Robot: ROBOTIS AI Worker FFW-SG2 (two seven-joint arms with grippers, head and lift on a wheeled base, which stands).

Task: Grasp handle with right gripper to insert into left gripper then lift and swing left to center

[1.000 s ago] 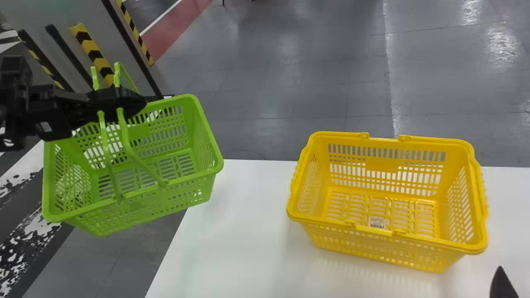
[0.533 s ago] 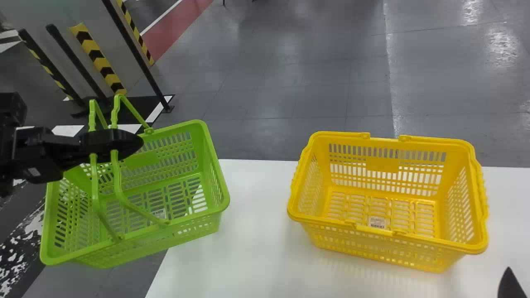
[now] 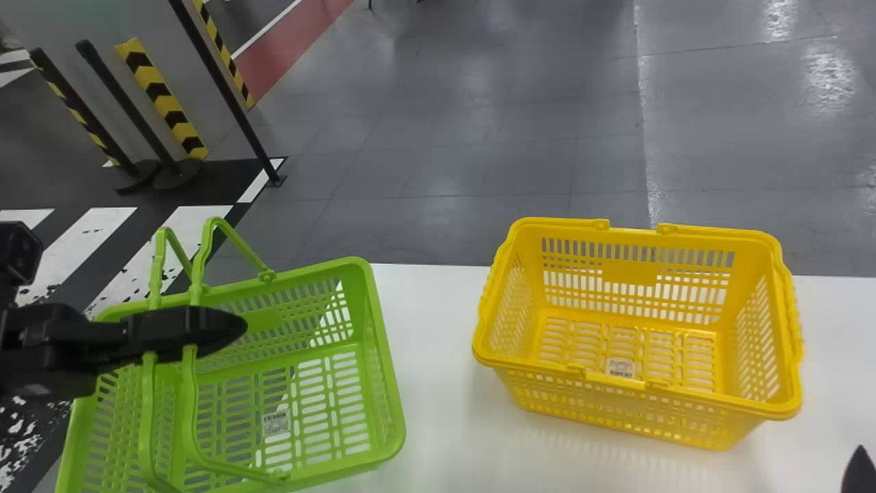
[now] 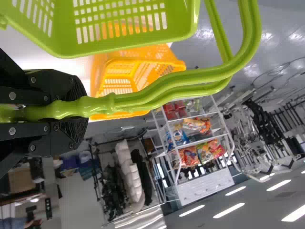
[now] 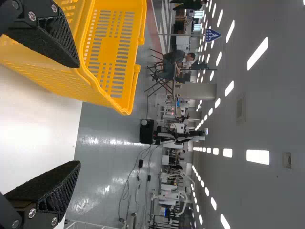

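Here in the head view, the left gripper (image 3: 229, 326) has the green basket's handles (image 3: 188, 404) clamped upright, with the green basket (image 3: 321, 269) below, over the left edge of the desk (image 3: 438, 383)! Yellow basket (image 3: 629, 272) sits on the desk by the far edge, right gripper (image 3: 861, 472) at the near right. Left wrist view: black fingers (image 4: 78, 88) pinch both handles together. Right wrist view: the right gripper (image 5: 78, 114) is wide apart, nothing between its fingertips, the yellow basket just beyond.
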